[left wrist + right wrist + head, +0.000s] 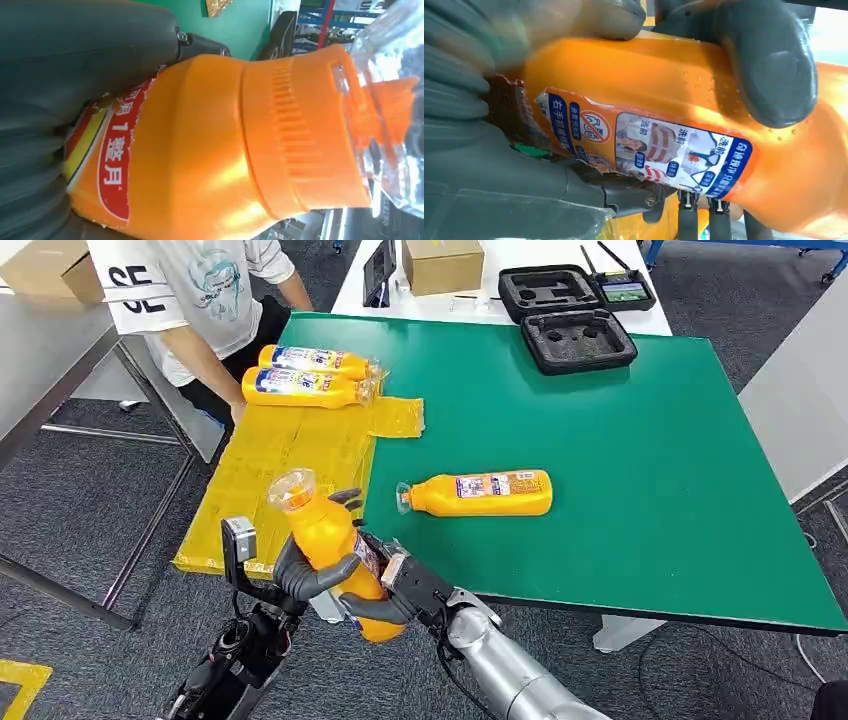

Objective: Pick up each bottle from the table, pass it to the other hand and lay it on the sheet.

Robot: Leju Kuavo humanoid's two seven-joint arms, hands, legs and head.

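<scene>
An orange bottle (325, 532) with a clear cap stands nearly upright off the table's front-left corner, over the near end of the yellow sheet (255, 475). My left hand (298, 576) grips its middle from the left, and my right hand (392, 592) holds its lower body from the right. The left wrist view shows the bottle (210, 150) under my thumb (90, 45); in the right wrist view grey fingers (769, 65) wrap the labelled bottle (664, 115). Another orange bottle (482, 493) lies on the green table (620, 470). Two more bottles (302, 387) (312, 361) lie on the sheet's far end.
A person in a white shirt (190, 290) stands at the far left, one hand (236, 410) at the sheet's edge. An open black foam case (580, 340) (548, 288) and a cardboard box (442, 262) sit at the back. A grey table (40, 370) stands to the left.
</scene>
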